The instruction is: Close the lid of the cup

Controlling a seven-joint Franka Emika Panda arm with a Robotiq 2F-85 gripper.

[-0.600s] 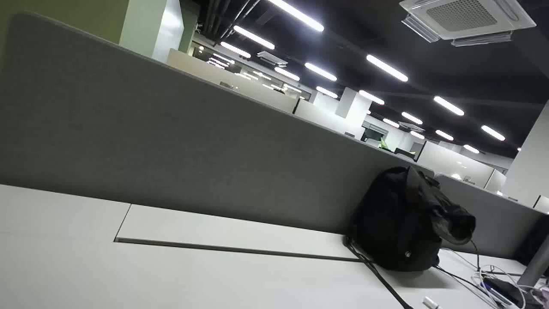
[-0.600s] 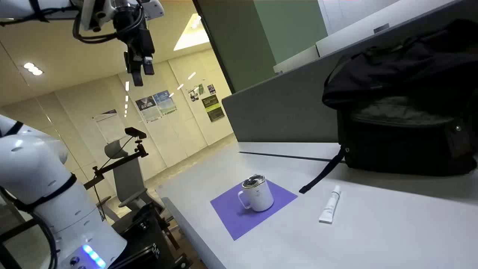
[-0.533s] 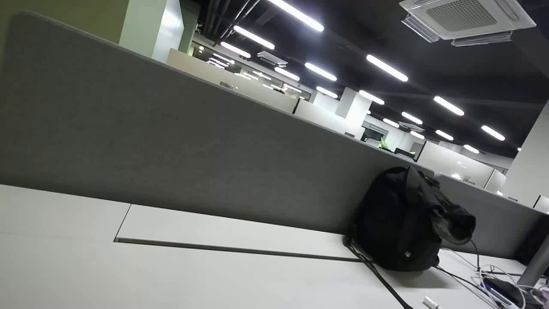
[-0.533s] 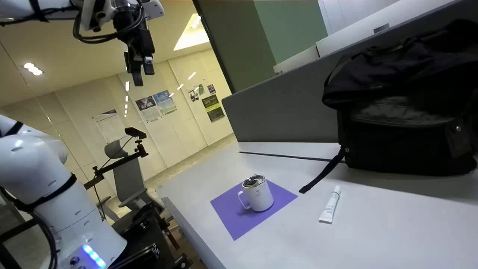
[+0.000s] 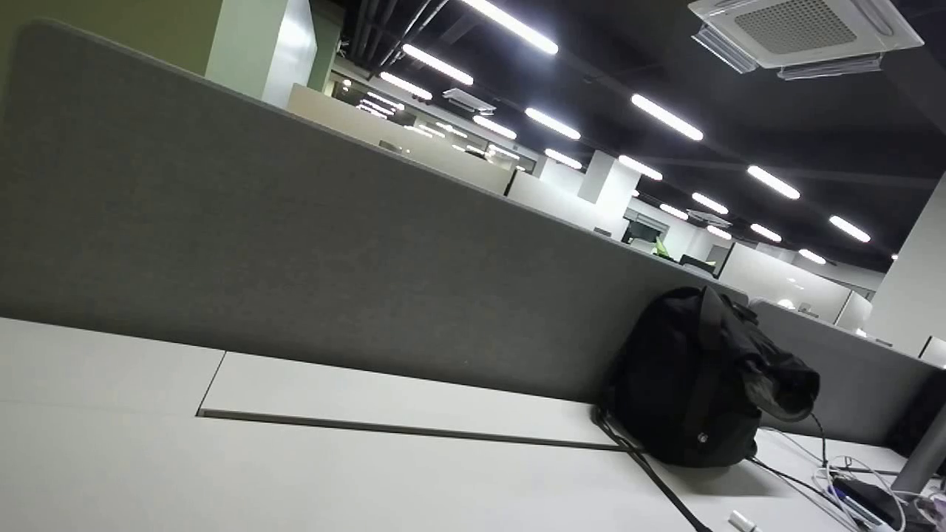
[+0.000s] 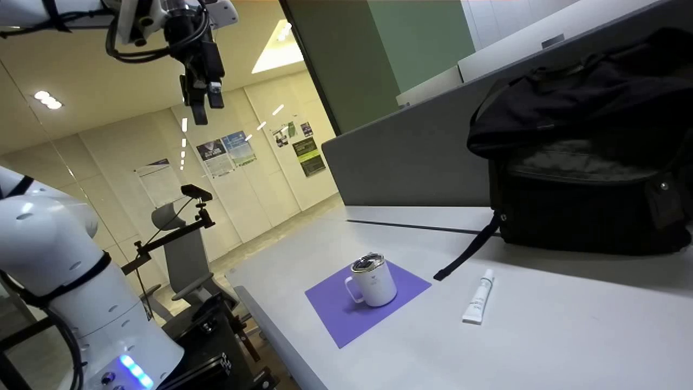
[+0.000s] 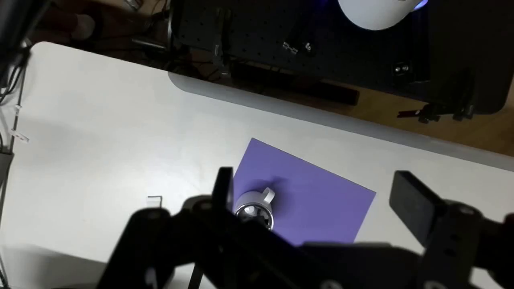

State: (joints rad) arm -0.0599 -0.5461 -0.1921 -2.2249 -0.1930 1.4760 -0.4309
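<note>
Gripper [image 7: 314, 178] hangs well above the table [image 6: 568, 336], fingers pointing down; jaws spread wide, holding nothing, pads [image 7: 409, 206] far apart; white mug [image 6: 379, 287] stands upright on a purple sheet [image 6: 341, 322], well below the jaws, touching neither finger; in the wrist view it shows inside the gap, right by the finger at picture left, handle [image 7: 272, 195] turned toward the gap's middle, gripper parts covering some of the lid [image 6: 367, 262]; lid sits on the mug's top, shiny rim, dark glossy middle; whether it's fully closed I can't tell, too small and too much glare; white tube [image 6: 478, 299] lies flat on the table, farther from the jaws than the mug; black backpack [image 6: 584, 189] stands farther off again, in front of a grey partition [image 6: 411, 168], in both exterior views; its strap [image 6: 470, 249] trails over the table, end near a sheet corner; cables [image 5: 842, 467] heaped on the far side of the backpack from the jaws; white arm [image 6: 48, 233] carries the gripper, blue light [image 6: 136, 371] lit on its base; grey office chair [image 6: 188, 262] lower than the jaws, off the table's edge; posters [image 6: 239, 147] on the wall [image 6: 260, 195] behind.
</note>
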